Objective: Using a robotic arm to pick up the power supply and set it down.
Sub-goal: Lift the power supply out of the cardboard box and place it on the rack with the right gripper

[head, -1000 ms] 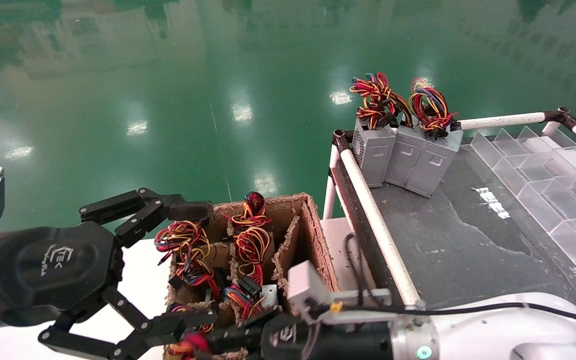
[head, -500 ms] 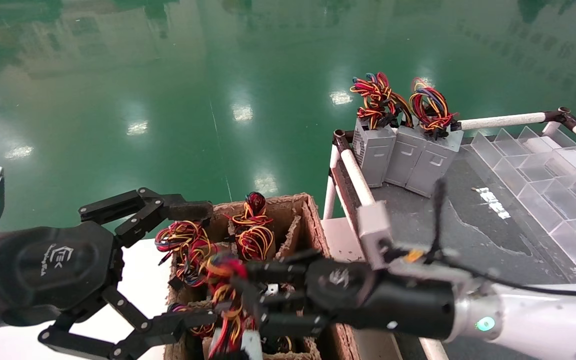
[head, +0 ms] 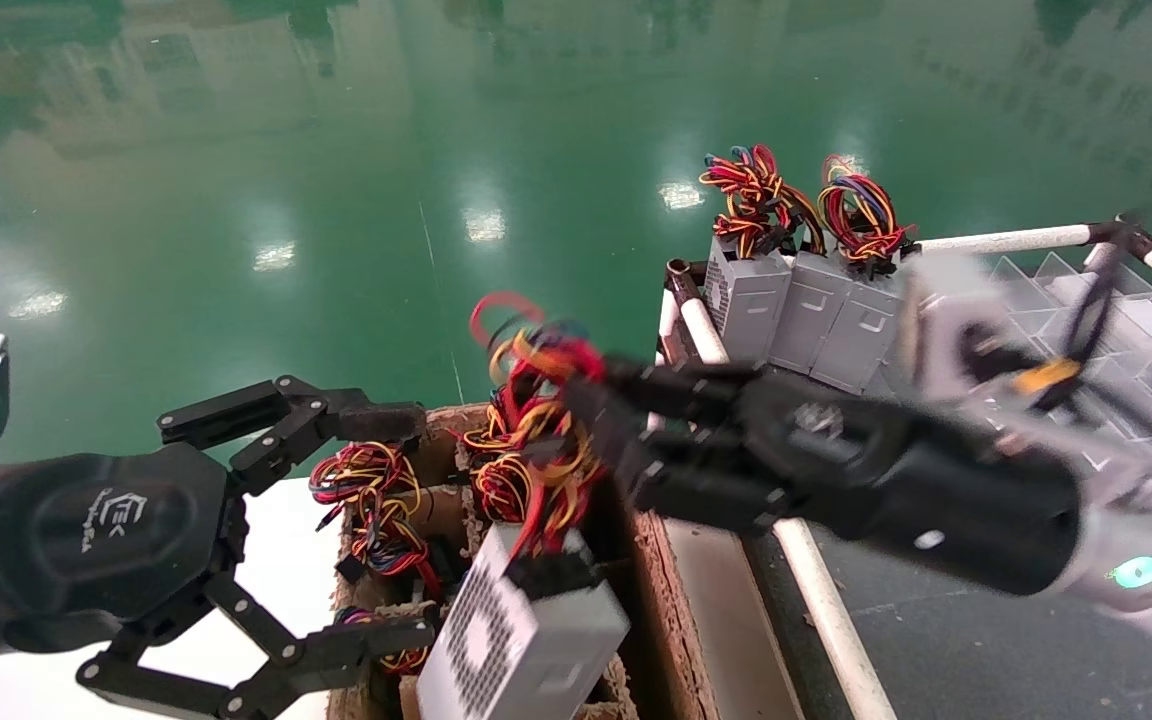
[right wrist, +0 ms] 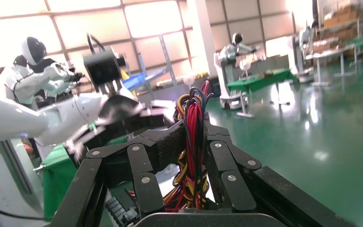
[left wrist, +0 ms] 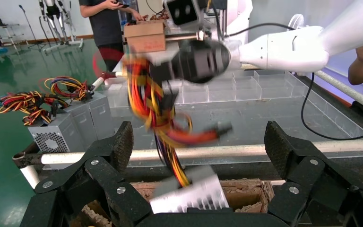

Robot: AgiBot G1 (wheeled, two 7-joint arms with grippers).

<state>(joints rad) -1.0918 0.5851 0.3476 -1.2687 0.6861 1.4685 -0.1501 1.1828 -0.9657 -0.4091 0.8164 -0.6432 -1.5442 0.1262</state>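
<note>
Left gripper [head: 391,530] parked at near left, fingers spread wide, nothing between them, just beside the left wall of the cardboard box [head: 651,560]. Box partitioned by cardboard dividers; left compartments occupied by further wire bundles [head: 368,490], leaving little room on that side. Right wall of box close against the white rail [head: 821,610] of the dark table [head: 946,470], only a narrow white strip between. Open green floor [head: 336,200] beyond the box's far edge.

Power supply [head: 521,635] hung tilted above the box's middle compartment, lower corner level with the rim, clear of the dividers as far as visible. Silver-grey metal casing, perforated fan grille facing near-left, black connector block at the top face. Red, yellow, orange and black wires [head: 536,420] rising from it in a loose knot.

Right gripper [head: 601,425] clenched on that wire bundle, confirmed in the right wrist view with wires [right wrist: 194,142] pinched between both fingers [right wrist: 175,142]; casing itself ungripped.

Three more units [head: 806,310] upright at the table's far left corner. Clear plastic dividers [head: 1116,380] at far right.
</note>
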